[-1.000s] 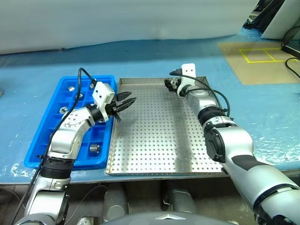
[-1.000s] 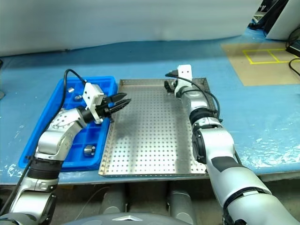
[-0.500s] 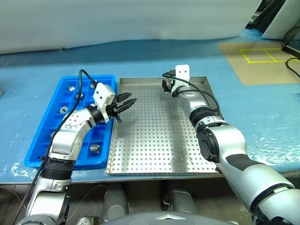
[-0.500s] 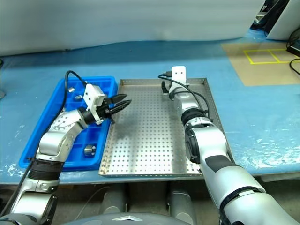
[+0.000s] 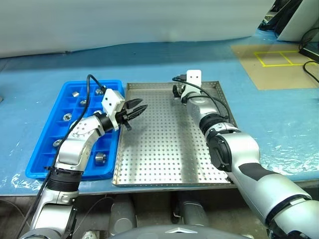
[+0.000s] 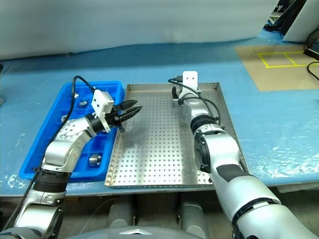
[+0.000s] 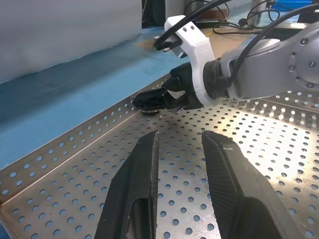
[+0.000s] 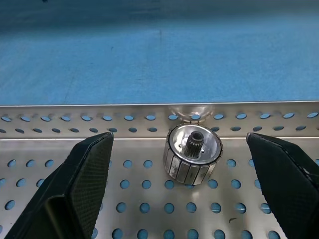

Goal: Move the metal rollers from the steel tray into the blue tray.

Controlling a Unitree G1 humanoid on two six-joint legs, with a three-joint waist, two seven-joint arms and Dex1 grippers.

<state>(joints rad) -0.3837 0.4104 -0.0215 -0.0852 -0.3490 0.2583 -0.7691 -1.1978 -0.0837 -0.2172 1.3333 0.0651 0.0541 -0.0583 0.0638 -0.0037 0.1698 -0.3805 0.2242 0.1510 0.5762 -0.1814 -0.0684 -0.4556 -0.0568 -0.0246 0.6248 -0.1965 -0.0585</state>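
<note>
Right pincer [image 8: 179, 184] spread wide, arm outstretched; left pincer [image 5: 141, 108] partly open, level.

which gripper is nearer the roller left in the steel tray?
Right. The right gripper is open with the roller between its fingers, by the steel tray far rim. The left gripper is partly open, over the tray's edge beside the blue tray.

steel tray [image 5: 164, 149]: silver, dotted holes | blue tray [image 5: 42, 154]: bright blue grid | roller [image 8: 192, 154]: shiny silver, ribbed | table cover [image 5: 279, 114]: blue
</note>
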